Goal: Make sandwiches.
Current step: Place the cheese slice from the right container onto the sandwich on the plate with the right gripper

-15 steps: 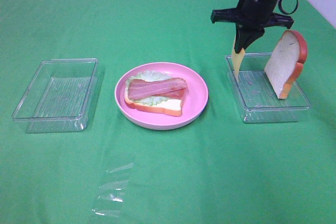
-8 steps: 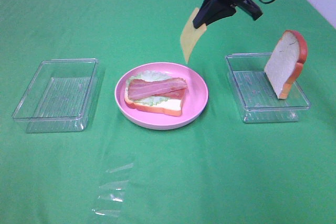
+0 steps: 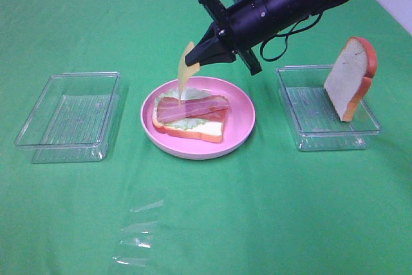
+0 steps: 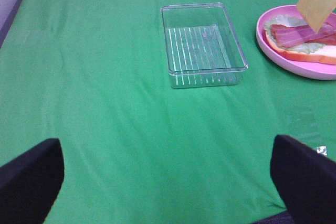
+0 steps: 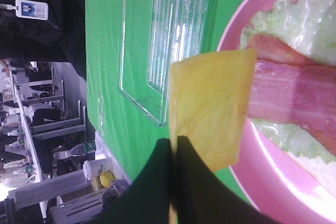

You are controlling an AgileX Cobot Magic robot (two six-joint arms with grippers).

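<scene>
Left tray (image 3: 67,117) sits bare on the desk; left tool (image 4: 157,182) is spread wide, nothing held. Cheese (image 3: 185,69), pinched in the closed right tool (image 3: 193,61), has been carried from over the right tray (image 3: 327,109) to above the bacon (image 3: 193,106) on the plate (image 3: 241,117). Lowering and release likely next; bread slice (image 3: 351,76) is left leaning in the right tray.

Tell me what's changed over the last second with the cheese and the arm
The right gripper, shut on the cheese slice, carried it from the right tray leftward, and it now hangs over the pink plate above the bacon. The bread slice leaning in that tray, the left tray and the open-faced stack have not moved.
</scene>
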